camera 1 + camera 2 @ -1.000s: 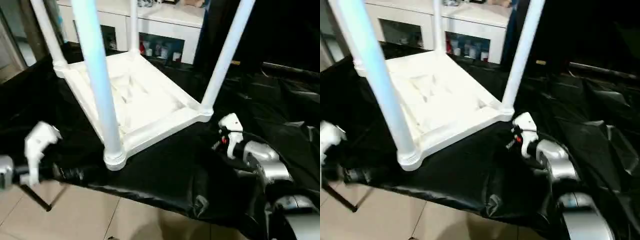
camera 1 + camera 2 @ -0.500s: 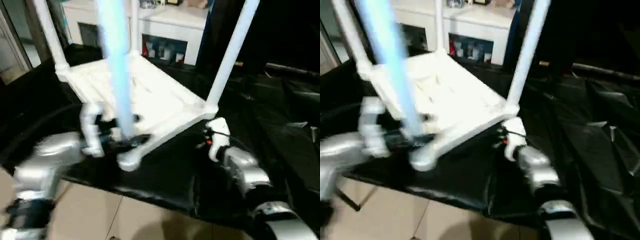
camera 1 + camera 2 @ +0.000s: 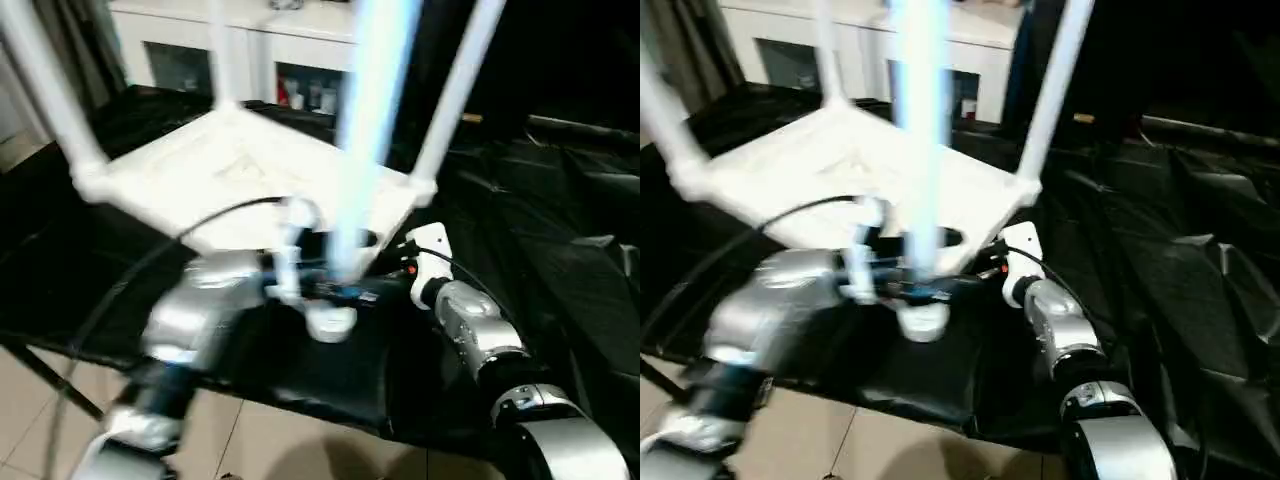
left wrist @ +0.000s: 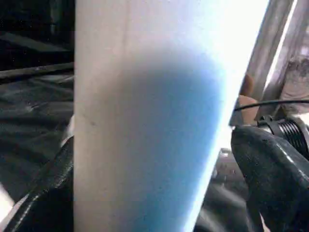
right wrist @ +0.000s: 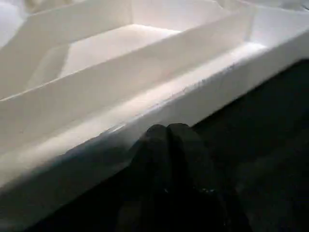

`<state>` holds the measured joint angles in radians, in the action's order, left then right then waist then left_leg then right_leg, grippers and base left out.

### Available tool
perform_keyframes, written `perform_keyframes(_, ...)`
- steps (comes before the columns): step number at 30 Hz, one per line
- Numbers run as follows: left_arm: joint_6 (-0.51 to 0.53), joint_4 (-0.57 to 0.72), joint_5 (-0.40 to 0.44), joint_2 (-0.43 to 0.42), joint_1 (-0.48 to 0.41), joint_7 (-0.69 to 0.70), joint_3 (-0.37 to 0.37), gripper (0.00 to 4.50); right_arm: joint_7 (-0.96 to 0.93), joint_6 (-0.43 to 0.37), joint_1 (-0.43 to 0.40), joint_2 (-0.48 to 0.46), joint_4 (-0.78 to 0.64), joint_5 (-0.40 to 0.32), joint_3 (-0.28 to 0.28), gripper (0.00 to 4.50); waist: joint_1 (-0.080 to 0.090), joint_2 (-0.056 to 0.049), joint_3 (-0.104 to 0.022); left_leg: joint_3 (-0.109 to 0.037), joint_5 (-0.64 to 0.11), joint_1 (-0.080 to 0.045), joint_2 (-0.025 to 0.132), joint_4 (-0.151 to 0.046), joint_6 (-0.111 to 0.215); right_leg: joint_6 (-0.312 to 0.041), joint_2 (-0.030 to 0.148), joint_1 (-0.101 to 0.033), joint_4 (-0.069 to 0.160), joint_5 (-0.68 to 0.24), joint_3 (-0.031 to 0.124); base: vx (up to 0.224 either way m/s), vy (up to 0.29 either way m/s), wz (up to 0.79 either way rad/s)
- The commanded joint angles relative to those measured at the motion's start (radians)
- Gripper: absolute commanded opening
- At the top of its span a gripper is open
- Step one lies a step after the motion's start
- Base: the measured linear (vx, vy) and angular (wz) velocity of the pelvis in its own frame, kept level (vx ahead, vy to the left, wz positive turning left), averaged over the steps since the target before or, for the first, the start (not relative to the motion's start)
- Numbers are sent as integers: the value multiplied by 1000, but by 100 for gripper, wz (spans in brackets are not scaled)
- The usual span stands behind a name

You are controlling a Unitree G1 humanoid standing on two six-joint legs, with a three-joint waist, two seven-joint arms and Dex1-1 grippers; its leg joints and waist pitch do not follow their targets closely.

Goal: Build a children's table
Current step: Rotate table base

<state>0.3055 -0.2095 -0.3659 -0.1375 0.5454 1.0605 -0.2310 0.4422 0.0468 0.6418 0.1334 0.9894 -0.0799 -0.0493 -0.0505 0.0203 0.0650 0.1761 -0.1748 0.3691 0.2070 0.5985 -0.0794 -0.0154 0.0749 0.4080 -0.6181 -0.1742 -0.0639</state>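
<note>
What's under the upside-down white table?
A black sheet covers the surface below the tabletop. It spreads out on all sides, crinkled. What the sheet hides underneath cannot be seen; pale floor tiles show past its near edge.

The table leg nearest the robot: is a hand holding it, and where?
The left hand has its open fingers around the near leg, low down by its base; no closed grip shows.

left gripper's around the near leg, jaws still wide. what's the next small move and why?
Probably close the left gripper on the near leg. In the left wrist view the leg sits between its black fingers, which stand wide on either side, so nothing is gripped yet. The right gripper, shut, sits at the upturned tabletop's edge, seemingly bracing it.
</note>
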Motion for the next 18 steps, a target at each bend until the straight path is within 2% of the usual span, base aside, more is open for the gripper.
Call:
perform_keyframes(1,-21,10,11,31,28,5,-61,445,12,3,28,-25,5,8,21,20,-5,-16,-79,0,-218,-9,15,-68,6,-244,53,-61,68,-135,42,0,0,0)
perform_keyframes(2,-55,-24,39,50,39,-4,-67,445,9,7,27,-25,11,10,19,20,-3,-19,-80,-2,-217,-5,15,-69,13,-249,54,-65,66,-130,40,0,0,0)
perform_keyframes(3,-65,-36,45,57,43,-4,-69,445,10,8,27,-25,14,9,18,20,0,-15,-79,-1,-222,-6,15,-68,19,-252,53,-64,70,-132,40,0,0,0)
perform_keyframes(4,-77,-50,56,64,49,-12,-72,445,9,10,25,-23,15,10,19,20,0,-19,-79,-1,-222,-6,14,-68,20,-254,54,-65,69,-131,40,0,0,0)
perform_keyframes(8,-125,-104,96,90,71,-69,-70,445,-19,19,22,-15,25,24,20,20,6,-16,-78,0,-234,-8,15,-67,29,-259,53,-63,73,-152,39,0,0,0)
perform_keyframes(9,-153,-134,124,91,80,-102,-66,445,-27,22,25,-11,29,26,17,20,4,-27,-78,-2,-239,-8,14,-67,30,-254,54,-64,74,-167,39,0,0,0)
perform_keyframes(11,-194,-204,178,82,103,-160,-55,445,-34,24,31,1,34,21,3,20,8,-21,-77,-2,-254,-8,12,-68,32,-243,50,-64,80,-189,37,0,0,0)
perform_keyframes(12,-221,-232,202,69,111,-180,-53,445,-35,25,32,11,33,20,-1,20,8,-28,-78,-2,-262,-10,11,-66,31,-236,52,-64,80,-215,36,0,0,0)
perform_keyframes(13,-237,-247,216,62,115,-191,-53,445,-35,26,33,17,33,20,-3,20,9,-27,-76,-2,-261,-7,9,-66,34,-227,53,-64,84,-240,36,0,0,0)
perform_keyframes(14,-251,-267,224,50,119,-196,-45,445,-21,25,31,31,26,15,-8,20,7,-31,-77,-2,-260,-7,8,-65,35,-222,54,-63,86,-250,36,0,0,0)
perform_keyframes(15,-257,-278,226,43,121,-196,-40,445,-10,24,29,40,20,12,-11,20,6,-29,-78,-1,-254,-8,9,-64,39,-222,53,-62,86,-251,36,0,0,0)
perform_keyframes(17,-254,-277,215,34,119,-180,-30,445,19,23,23,53,7,8,-10,20,3,-32,-79,-1,-236,-6,11,-63,44,-232,53,-63,82,-229,36,0,0,0)
perform_keyframes(18,-220,-248,171,5,104,-106,-15,445,110,9,1,83,-41,-8,-5,20,-1,-36,-79,0,-234,-7,11,-63,51,-241,53,-64,82,-219,35,0,0,0)
